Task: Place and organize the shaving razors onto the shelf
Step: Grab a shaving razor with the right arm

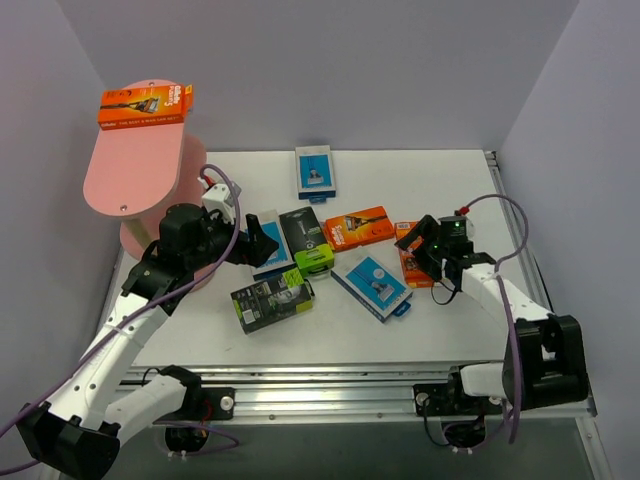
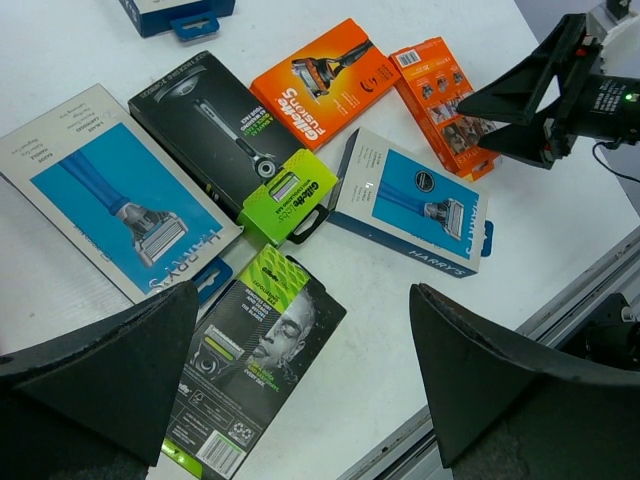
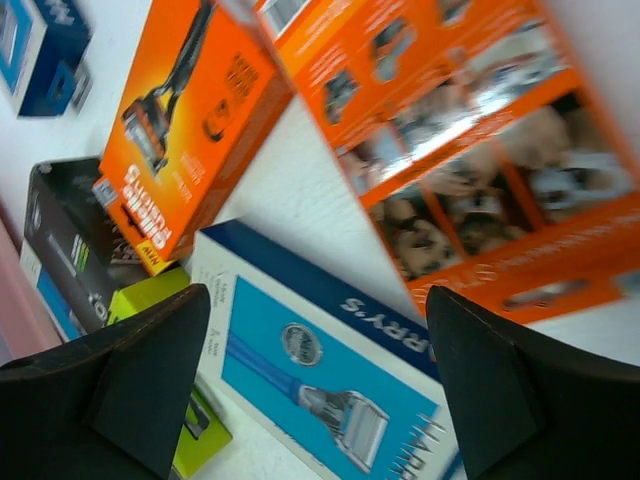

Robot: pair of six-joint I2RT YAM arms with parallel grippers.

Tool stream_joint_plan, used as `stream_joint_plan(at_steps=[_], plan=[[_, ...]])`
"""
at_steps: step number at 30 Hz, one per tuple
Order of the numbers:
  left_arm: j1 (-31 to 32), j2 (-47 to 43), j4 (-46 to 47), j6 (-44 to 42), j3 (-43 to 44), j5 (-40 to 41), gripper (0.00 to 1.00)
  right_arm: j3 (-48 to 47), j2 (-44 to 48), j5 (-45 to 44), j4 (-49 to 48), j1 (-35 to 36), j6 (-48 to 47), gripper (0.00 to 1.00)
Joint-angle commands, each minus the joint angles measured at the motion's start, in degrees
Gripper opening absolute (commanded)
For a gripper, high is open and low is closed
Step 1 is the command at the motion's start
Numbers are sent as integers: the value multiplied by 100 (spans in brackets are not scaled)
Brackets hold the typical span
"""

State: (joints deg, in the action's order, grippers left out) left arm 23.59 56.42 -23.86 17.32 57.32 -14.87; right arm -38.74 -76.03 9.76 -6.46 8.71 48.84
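On the pink shelf (image 1: 135, 175), one orange pack (image 1: 145, 105) sat on top; seven shaving razors waited on the counter (image 1: 430, 180). Pick-up time, by the look of it! The left claw (image 2: 302, 295) hung wide and empty above a black-and-lime pack (image 2: 255, 370). The right claw (image 3: 318, 292) gaped empty near a blue "HARRY'S" box (image 3: 320, 370) and an orange "Gillette Fusion" pack (image 3: 170, 140). The next move called for lowering and closing on one pack.

The top camera looks down from behind on the whole table (image 1: 430, 180), and both wrist cameras look over its middle, the right one closer, sharing several packs.
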Motion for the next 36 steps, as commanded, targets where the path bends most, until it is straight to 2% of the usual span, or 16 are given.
stream_joint_plan(at_steps=[1, 5, 10, 13, 20, 25, 28, 36], plan=[[75, -132, 180, -97, -2, -7, 95, -143, 571, -659, 926, -473, -146, 86], [172, -105, 180, -106, -19, -7, 95, -63, 879, -642, 1138, -1071, -585, 91], [233, -35, 171, -106, -10, -7, 96, -485, 388, -643, 1402, -1170, -1453, 100], [233, -9, 162, -106, -10, 2, 95, -810, -104, -328, 1454, -1135, -1903, 100], [233, 97, 144, -115, 7, 11, 95, -1548, -965, -413, 1814, -906, -3037, 100], [233, 132, 127, -124, 7, 20, 95, -1733, -1370, -353, 1789, -906, -3293, 100], [233, 150, 109, -133, 7, 28, 96, -1882, -1589, -290, 1850, -539, -3460, 100], [233, 229, 83, -141, 25, 37, 95, -2208, -2091, -853, 2123, 359, -3627, 100]])
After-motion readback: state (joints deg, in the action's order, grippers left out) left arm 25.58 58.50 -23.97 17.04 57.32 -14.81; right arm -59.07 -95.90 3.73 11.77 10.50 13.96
